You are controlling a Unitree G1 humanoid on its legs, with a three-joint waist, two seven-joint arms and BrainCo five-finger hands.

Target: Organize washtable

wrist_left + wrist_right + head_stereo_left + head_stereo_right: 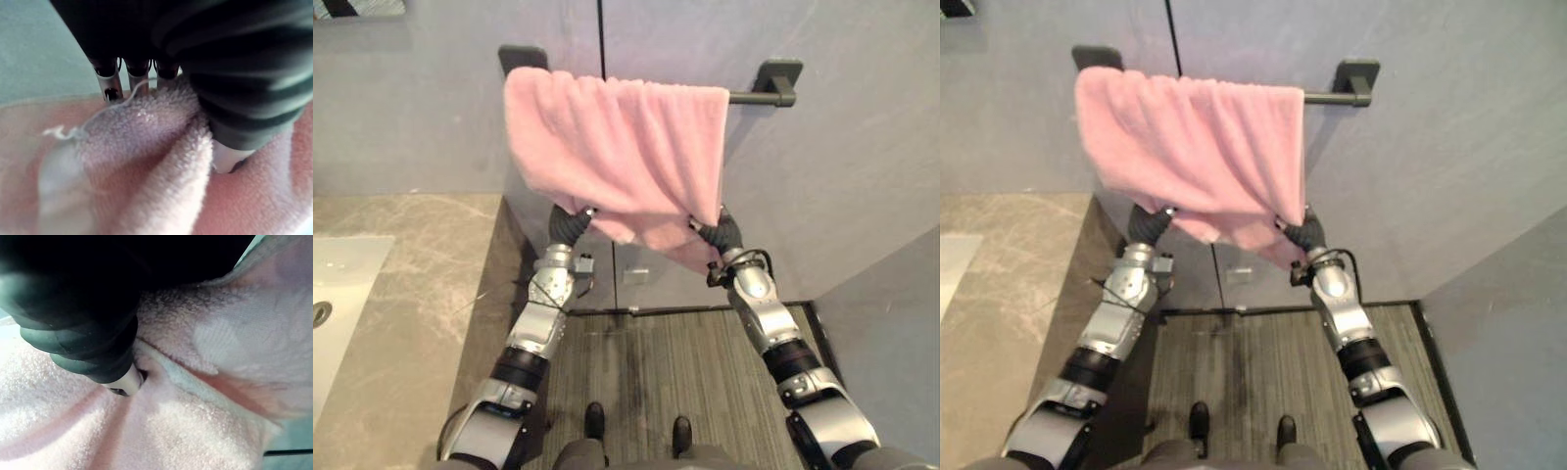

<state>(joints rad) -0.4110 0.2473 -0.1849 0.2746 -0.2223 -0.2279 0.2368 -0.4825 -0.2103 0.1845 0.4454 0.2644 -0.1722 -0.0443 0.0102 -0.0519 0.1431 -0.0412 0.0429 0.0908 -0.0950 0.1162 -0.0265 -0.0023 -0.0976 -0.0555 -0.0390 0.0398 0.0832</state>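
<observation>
A pink towel hangs over a dark wall bar, bunched toward the bar's left end. Both arms reach up to its lower edge. My left hand is at the lower left corner; in the left wrist view its fingers go behind the cloth and its thumb presses in from the front, pinching a fold. My right hand is at the lower right corner. Its thumb digs into a crease of the towel, and its fingers are hidden behind the cloth.
A marble counter with a white sink lies to the left, its side panel close to my left arm. A striped floor mat is below. Grey walls stand ahead and to the right.
</observation>
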